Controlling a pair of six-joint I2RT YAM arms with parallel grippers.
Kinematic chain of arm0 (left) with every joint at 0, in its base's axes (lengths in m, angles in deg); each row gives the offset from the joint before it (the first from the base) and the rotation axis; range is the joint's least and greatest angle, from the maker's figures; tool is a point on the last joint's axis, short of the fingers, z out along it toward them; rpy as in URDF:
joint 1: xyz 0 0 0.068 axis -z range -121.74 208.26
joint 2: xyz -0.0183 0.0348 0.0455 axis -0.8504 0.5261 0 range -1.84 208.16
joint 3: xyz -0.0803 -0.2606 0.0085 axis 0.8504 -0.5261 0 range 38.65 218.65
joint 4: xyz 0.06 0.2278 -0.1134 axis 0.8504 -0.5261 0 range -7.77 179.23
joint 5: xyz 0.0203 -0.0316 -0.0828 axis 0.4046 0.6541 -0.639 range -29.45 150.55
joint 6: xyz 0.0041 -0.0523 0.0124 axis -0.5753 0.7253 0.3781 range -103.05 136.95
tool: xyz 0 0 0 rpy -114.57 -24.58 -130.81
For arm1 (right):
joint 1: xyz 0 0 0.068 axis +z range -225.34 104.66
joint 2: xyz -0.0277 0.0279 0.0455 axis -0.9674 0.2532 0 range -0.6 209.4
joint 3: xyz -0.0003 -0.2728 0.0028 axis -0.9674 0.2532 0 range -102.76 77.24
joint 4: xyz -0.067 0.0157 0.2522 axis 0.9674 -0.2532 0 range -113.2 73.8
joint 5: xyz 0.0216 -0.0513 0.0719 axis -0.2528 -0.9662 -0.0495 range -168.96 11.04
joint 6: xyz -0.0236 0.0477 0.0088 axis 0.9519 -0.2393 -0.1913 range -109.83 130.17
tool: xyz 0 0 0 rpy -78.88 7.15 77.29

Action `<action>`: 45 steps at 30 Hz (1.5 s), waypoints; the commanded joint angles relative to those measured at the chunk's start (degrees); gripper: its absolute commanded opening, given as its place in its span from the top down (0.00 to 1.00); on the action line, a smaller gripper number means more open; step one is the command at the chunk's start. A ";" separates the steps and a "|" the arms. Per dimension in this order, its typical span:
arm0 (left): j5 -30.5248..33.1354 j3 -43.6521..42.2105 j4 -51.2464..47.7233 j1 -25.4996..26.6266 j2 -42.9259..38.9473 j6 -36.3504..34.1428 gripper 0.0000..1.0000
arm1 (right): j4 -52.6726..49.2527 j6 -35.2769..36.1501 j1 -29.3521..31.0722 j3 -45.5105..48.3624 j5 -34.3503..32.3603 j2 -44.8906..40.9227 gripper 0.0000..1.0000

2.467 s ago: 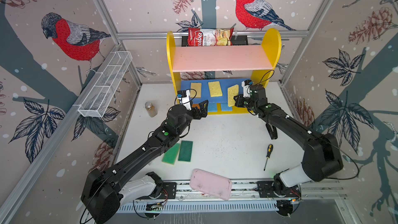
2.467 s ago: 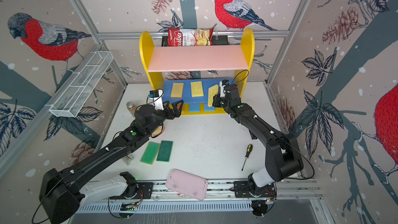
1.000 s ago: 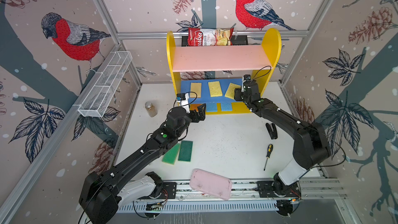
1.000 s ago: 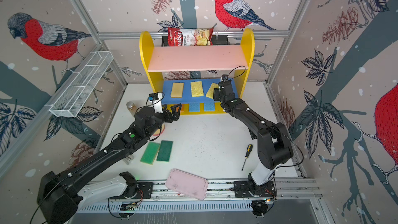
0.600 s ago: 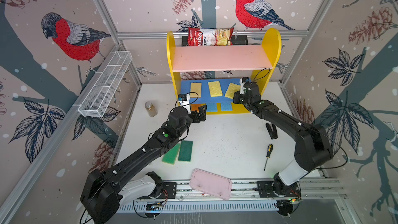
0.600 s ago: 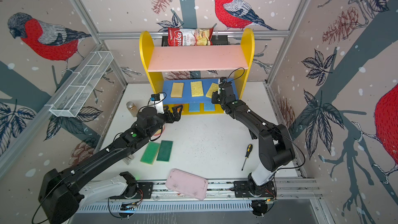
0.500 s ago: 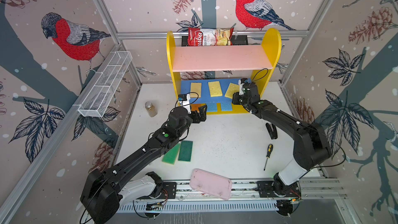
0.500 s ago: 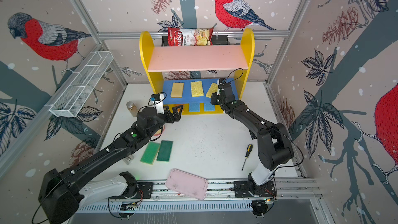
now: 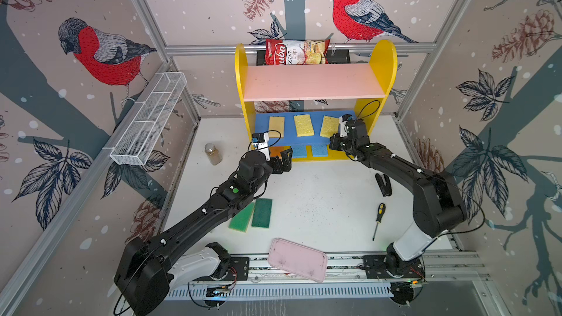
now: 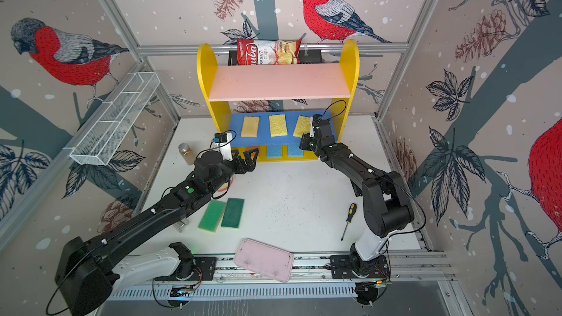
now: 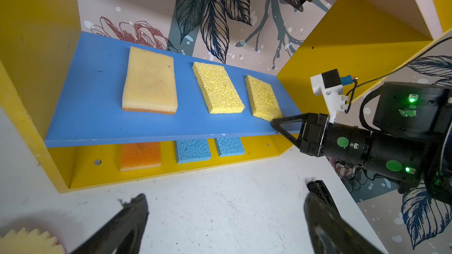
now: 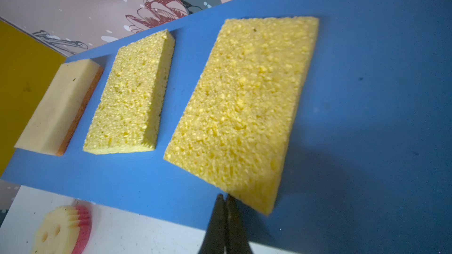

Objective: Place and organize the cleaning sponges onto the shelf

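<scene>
Now, nearest, a light green sponge [image 9: 241,219] and a dark green sponge [image 9: 261,212] lie side by side at 7 o'clock on the white table [image 9: 319,196]. Beyond them, the smiley-face sponge [image 12: 61,230] sits under the left arm. The left gripper [image 11: 225,199] hangs empty, fingers wide apart.

At 12 o'clock stands the shelf [image 9: 383,56]. An orange sponge [image 11: 140,155] and two blue sponges [image 11: 193,150] are on its yellow base. A tan sponge [image 11: 149,81] and two yellow sponges [image 11: 217,91] are on the blue board [image 9: 292,140]. The right gripper [image 12: 225,204], fingers pressed together and empty, is at the near corner of the skewed rightmost yellow sponge [image 12: 244,108].
</scene>
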 commanded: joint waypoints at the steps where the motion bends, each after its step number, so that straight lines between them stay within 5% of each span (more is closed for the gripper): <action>1: -0.24 0.41 1.19 -0.07 0.30 0.23 0.02 | 0.19 -1.04 -1.25 0.10 0.71 0.30 0.99; 25: -0.28 0.45 1.72 -0.21 1.20 0.32 0.02 | -0.02 -2.53 -2.56 1.24 0.61 -6.84 0.99; 38: 0.47 0.84 0.80 -0.16 0.69 -0.25 0.02 | -1.81 -2.63 2.46 -9.55 2.01 3.15 0.98; 45: 1.95 0.85 -0.01 -0.20 -0.26 -1.08 0.02 | -0.37 -4.93 1.29 -2.69 -0.12 -0.04 1.00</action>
